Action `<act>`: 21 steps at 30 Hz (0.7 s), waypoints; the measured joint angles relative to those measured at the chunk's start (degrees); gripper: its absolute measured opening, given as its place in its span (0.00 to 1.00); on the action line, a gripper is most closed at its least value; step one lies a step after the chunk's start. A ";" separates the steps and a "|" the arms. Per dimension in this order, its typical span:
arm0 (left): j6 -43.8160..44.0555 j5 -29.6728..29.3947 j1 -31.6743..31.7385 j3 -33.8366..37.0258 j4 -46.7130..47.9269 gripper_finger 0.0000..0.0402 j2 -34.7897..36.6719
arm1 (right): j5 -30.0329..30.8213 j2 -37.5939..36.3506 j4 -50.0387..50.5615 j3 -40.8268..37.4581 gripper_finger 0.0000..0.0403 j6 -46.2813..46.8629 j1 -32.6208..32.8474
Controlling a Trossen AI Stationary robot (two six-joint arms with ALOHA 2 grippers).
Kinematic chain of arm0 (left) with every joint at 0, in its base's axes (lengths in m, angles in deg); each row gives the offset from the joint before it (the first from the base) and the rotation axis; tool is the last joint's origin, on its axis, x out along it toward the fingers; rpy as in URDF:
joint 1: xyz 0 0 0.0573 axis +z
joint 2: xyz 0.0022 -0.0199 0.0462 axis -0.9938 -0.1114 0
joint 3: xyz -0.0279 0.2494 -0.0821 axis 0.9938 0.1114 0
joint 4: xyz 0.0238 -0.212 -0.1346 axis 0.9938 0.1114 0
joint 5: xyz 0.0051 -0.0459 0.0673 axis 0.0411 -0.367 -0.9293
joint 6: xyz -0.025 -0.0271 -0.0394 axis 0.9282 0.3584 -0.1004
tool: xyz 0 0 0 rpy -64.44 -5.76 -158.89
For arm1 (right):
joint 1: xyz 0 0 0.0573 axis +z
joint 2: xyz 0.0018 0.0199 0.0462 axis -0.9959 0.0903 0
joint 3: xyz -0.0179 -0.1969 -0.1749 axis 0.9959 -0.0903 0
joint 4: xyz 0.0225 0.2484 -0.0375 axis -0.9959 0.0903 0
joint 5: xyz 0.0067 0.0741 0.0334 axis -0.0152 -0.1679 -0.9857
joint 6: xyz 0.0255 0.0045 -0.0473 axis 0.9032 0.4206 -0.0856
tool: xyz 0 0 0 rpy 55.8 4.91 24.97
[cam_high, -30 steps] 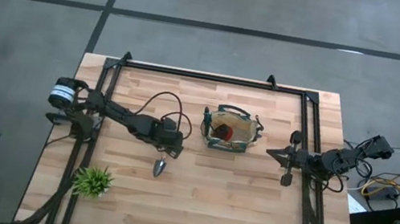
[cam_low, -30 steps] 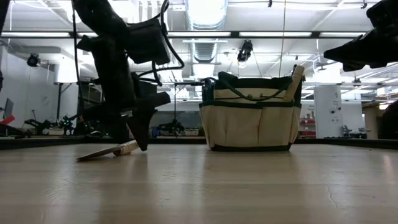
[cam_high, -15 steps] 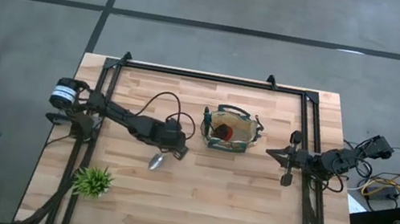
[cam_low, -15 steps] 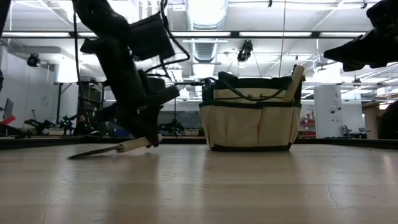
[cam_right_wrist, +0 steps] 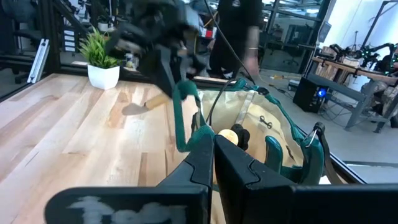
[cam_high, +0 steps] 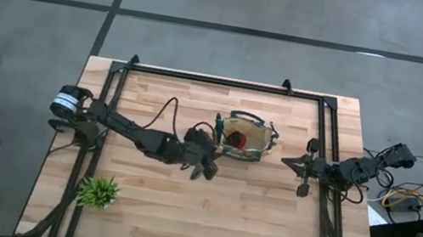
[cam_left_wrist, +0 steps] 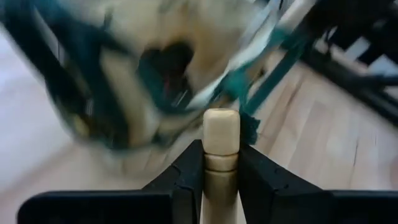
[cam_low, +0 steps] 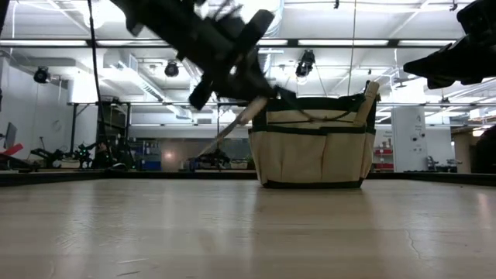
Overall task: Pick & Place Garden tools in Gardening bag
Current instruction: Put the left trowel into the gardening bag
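The trowel is up in the air, just left of the gardening bag. Its wooden handle points up toward the bag's top edge and its metal blade hangs down and to the left, clear of the table. The left gripper holds the trowel by the handle. One dark finger presses on each side of the wood, and the round end of the handle sticks out past the fingertips toward the open bag. The bag stands upright near the middle of the table, with its green handles looped over the top. Inside it sits a red rounded thing, and another wooden handle leans out at the bag's right corner. Nothing stands between the trowel and the bag's mouth. The right gripper waits off to the right of the bag, up above the table, with its fingers close together and nothing in them. A small green plant in a white pot stands at the near left corner of the table, well apart from the bag. A person stands in the room off to the left of the table.
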 joint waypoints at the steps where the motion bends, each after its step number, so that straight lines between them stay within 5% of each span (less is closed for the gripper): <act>1: -1.27 -2.03 -0.75 -0.64 -1.00 0.18 0.00 | 0.00 0.00 0.00 0.00 0.02 0.07 0.00; 10: -15.37 -25.21 -5.87 -2.38 -11.15 0.19 -1.27 | 0.01 -0.02 -0.04 0.00 0.02 0.04 0.00; 21: -29.29 -23.33 -5.60 -3.56 -31.11 0.19 -9.85 | 0.02 0.09 -0.09 0.00 0.02 -0.06 0.02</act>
